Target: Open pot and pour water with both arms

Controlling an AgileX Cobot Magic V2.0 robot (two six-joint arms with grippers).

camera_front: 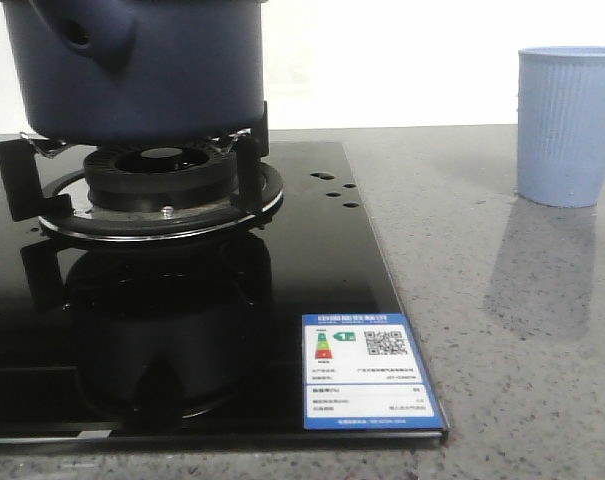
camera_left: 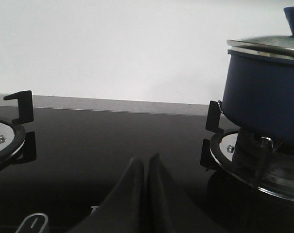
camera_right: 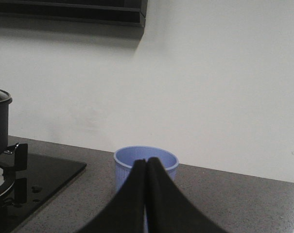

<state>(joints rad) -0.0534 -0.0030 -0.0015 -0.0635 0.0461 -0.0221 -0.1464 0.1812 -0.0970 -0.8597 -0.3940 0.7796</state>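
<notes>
Bare counter (camera_front: 452, 230) separates the pot (camera_front: 132, 70) from the cup (camera_front: 569, 125).

The pot (camera_front: 152, 70) is dark navy blue with plain matte sides; its lid (camera_left: 266, 46) shows a silver rim and a blue knob; the cup (camera_front: 569, 125) is pale blue with fine vertical ribbing; the hob (camera_front: 182, 300) is glossy black glass, bearing a white and blue label (camera_front: 367, 372) with a coloured energy scale and a black QR code; the burner ring (camera_front: 162, 205) is silver around black; the desk (camera_front: 502, 300) is speckled grey-brown; the wall (camera_right: 210, 87) is off-white.
</notes>
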